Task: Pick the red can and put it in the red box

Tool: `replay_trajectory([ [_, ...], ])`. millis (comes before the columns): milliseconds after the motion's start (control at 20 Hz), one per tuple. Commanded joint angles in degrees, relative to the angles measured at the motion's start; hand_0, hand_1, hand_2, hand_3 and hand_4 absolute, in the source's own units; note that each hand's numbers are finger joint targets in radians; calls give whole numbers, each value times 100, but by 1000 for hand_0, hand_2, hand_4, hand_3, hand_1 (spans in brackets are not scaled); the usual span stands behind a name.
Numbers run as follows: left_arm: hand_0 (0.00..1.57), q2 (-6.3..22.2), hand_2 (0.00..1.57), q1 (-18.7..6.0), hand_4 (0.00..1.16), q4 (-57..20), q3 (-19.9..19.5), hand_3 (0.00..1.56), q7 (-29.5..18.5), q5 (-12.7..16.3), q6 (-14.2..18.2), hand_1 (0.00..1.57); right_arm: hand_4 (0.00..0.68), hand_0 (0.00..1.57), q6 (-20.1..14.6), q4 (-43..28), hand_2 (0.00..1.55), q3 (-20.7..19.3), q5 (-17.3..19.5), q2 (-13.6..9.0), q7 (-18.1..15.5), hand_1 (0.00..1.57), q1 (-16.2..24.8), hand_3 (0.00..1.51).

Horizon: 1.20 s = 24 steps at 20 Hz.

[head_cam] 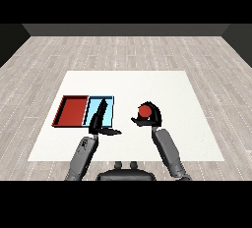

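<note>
Red can (144,110) gripped in curled right robot hand (152,116), no label legible; left robot hand (100,120) straight-fingered, holding nothing, over light blue tray (109,100).

Bare white table (162,87) right of light blue tray (109,108); left hand (98,119) over that tray, blocking approach to red tray (72,111)

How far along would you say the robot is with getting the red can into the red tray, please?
The grasp looks done: the right robot hand curls round the red can, right of both trays. The carry is in hand. Left: moving it past the light blue tray into the red tray, which holds nothing. The left robot hand is open over the blue tray.
</note>
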<state>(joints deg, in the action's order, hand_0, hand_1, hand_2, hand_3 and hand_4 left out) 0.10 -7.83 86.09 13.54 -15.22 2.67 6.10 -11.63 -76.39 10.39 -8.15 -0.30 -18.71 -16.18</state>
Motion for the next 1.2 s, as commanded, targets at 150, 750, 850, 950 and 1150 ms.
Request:
replay_trajectory([
  [150,0,-10,0,-594,0,-511,726,0,83,314,764,0,662,1425,-656,859,1443,387,-399,29,-227,1425,-866,1423],
  [750,0,-10,0,-951,0,-479,1211,0,355,416,986,0,611,1387,-913,285,1407,1126,-547,30,-1,1387,-869,1396],
  [850,0,-10,0,-882,0,-513,1163,0,356,353,957,0,615,1398,-624,31,1415,982,-346,30,-313,1398,-417,1401],
  [950,0,-10,0,-964,0,-921,1193,0,1,552,980,0,618,1406,-824,52,1431,1039,-496,30,152,1406,-864,1409],
  [1150,0,-10,0,-1102,0,-1079,900,0,266,299,750,0,629,1419,-845,385,1430,1303,-851,30,-302,1419,-967,1397],
])
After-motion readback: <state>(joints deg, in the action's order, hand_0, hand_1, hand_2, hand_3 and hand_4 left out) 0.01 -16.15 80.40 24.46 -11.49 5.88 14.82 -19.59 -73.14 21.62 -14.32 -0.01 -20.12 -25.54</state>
